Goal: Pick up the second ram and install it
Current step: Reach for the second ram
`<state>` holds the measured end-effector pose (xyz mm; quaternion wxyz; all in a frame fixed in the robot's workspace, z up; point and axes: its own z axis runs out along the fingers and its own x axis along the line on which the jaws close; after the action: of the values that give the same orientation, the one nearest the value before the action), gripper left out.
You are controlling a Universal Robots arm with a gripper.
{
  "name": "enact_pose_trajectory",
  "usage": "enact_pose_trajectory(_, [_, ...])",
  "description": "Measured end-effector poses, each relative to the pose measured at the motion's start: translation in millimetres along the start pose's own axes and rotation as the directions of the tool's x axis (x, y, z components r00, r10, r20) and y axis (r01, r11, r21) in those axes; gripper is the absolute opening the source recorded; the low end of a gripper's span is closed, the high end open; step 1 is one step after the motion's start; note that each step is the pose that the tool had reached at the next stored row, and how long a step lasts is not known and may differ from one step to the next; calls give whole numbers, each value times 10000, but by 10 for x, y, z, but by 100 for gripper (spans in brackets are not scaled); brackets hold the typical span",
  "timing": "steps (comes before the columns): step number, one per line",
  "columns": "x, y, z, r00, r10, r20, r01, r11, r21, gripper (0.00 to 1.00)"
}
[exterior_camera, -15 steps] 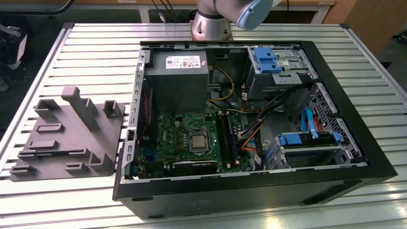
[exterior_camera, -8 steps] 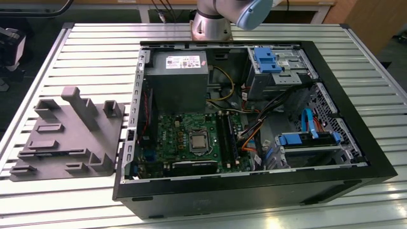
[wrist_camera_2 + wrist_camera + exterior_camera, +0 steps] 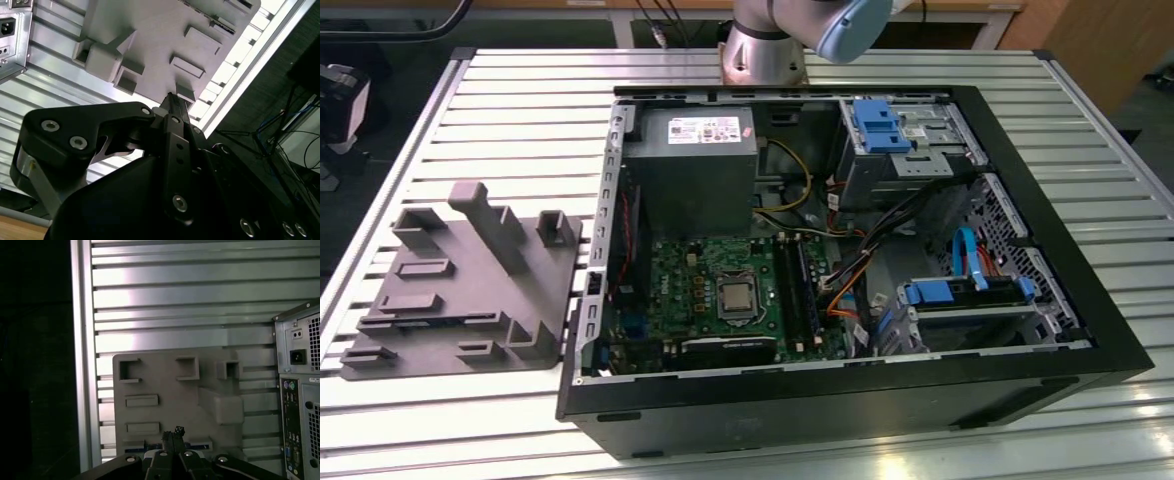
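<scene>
My gripper (image 3: 172, 434) hangs high over the grey fixture tray (image 3: 170, 375), its fingers pressed together with nothing between them. In the first wrist view a thin dark blue strip, the second ram (image 3: 199, 446), lies in the tray's long slot just beyond the fingertips, which partly hide it. The second wrist view looks along the black gripper body to the gripper (image 3: 171, 100), with the tray (image 3: 165, 30) behind it. In the exterior view the tray (image 3: 454, 290) lies at the left. Beside it, the open computer case (image 3: 854, 260) holds the green motherboard (image 3: 707, 290) and its long black slots (image 3: 797, 285).
The case and tray rest on a slatted metal table (image 3: 520, 110). The case's rear panel with ports (image 3: 297, 405) faces the tray. Inside the case are a power supply (image 3: 687, 160), blue drive brackets (image 3: 881, 125) and loose cables (image 3: 854, 280). The arm's base (image 3: 767, 45) stands at the far table edge.
</scene>
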<state>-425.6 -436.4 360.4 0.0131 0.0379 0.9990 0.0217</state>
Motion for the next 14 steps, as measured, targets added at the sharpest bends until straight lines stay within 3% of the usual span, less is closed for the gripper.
enact_pose_trajectory(14, [27,-68,34,10000,0,-1,0,10000,0,11])
